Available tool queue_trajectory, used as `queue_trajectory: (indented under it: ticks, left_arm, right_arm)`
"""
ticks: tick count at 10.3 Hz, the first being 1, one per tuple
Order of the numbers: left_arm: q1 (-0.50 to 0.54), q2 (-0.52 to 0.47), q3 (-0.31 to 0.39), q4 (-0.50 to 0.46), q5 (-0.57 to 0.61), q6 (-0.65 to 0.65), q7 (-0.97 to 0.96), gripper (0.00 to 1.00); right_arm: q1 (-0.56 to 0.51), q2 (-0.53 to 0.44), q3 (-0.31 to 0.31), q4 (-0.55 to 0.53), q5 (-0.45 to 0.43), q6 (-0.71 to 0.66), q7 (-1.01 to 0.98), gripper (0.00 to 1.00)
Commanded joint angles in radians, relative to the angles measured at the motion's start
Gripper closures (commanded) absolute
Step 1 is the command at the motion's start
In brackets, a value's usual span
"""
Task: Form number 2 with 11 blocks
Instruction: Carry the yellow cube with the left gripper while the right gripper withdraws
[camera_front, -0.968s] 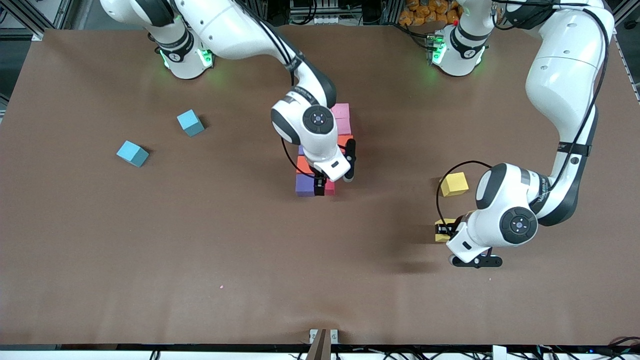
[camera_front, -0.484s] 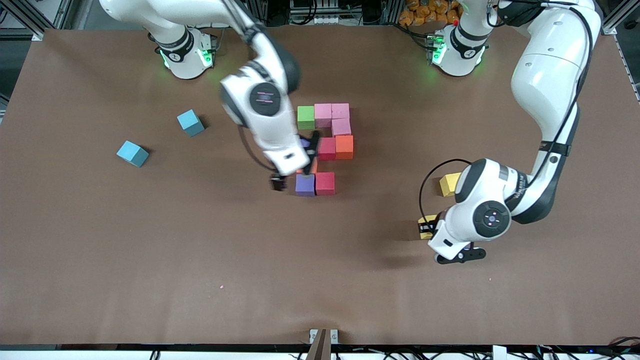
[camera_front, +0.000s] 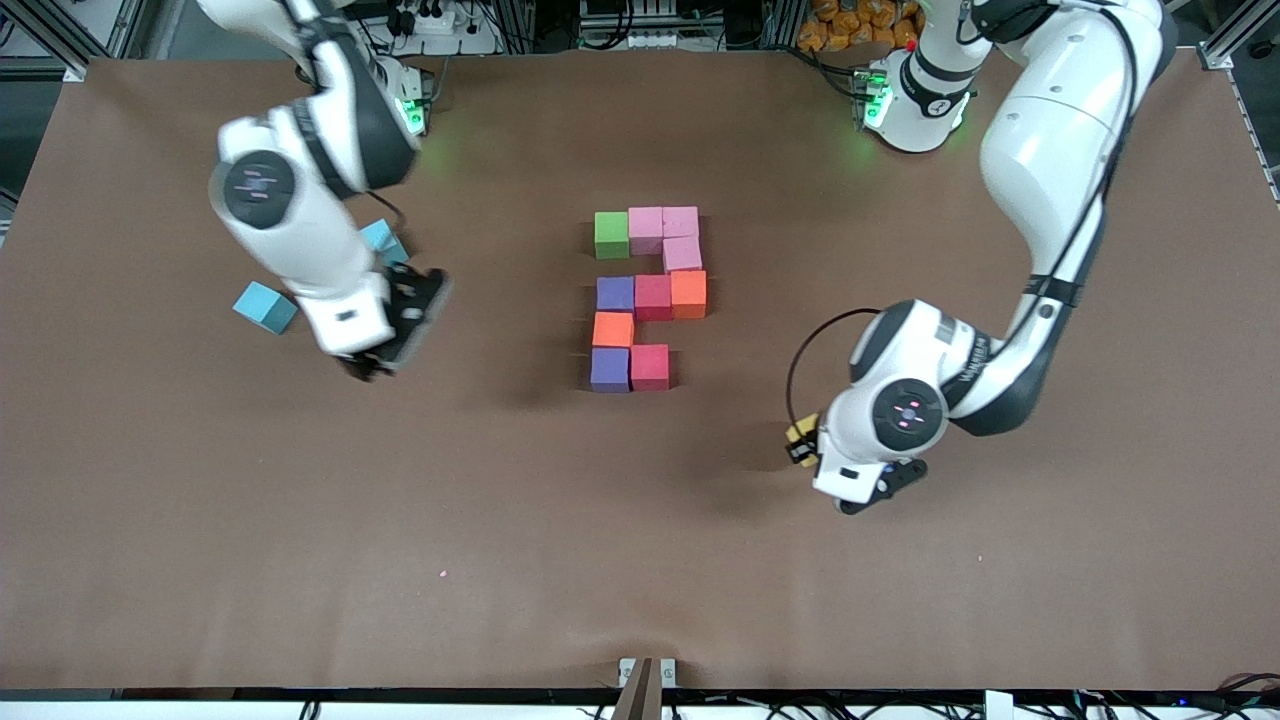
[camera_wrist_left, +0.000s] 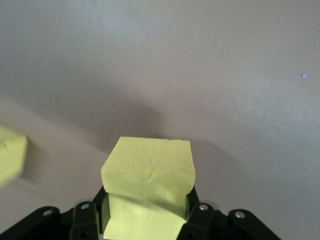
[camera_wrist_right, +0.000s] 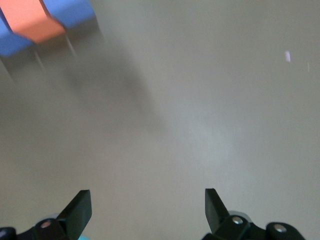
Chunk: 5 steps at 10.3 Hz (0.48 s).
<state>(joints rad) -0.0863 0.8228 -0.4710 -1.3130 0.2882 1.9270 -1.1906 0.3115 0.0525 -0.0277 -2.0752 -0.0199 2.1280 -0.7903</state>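
A: Where are the blocks (camera_front: 645, 298)?
B: Ten sit clustered at frame centre on the worktop (camera_front: 500, 520); the eleventh, a yellow block (camera_wrist_left: 149, 176), is clamped in the left gripper (camera_front: 800, 444), right of centre, over bare worktop.
A: And the right gripper (camera_front: 395, 335)?
B: Released, jaws wide, holding nothing, in the frame's left part beside two light-blue cubes (camera_front: 266, 306).

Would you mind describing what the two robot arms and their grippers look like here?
Both arms are glossy white with rounded shells and black bands at the joints; round dark caps sit on the wrist joints. A thin black cable loops beside each wrist. Green lights glow at the white bases. The left gripper and right gripper have white bodies with black fingers, squared at the tips.
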Motion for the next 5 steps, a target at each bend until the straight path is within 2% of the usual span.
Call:
queue_trajectory:
  ticks: [1, 3, 5]
  left_arm:
    - [-0.061, -0.008, 0.003, 0.001, -0.015, 0.020, -0.290, 0.57]
    - [-0.113, -0.005, 0.003, 0.000, -0.023, 0.032, -0.471, 0.59]
    - [-0.138, 0.001, 0.005, -0.009, -0.029, 0.107, -0.669, 0.59]
  right_arm:
    - [-0.125, -0.086, 0.025, -0.132, -0.009, 0.020, -0.062, 0.00]
    - [-0.230, -0.112, 0.026, -0.167, -0.011, 0.020, -0.156, 0.00]
    - [-0.322, -0.179, 0.026, -0.174, -0.012, -0.005, -0.150, 0.00]
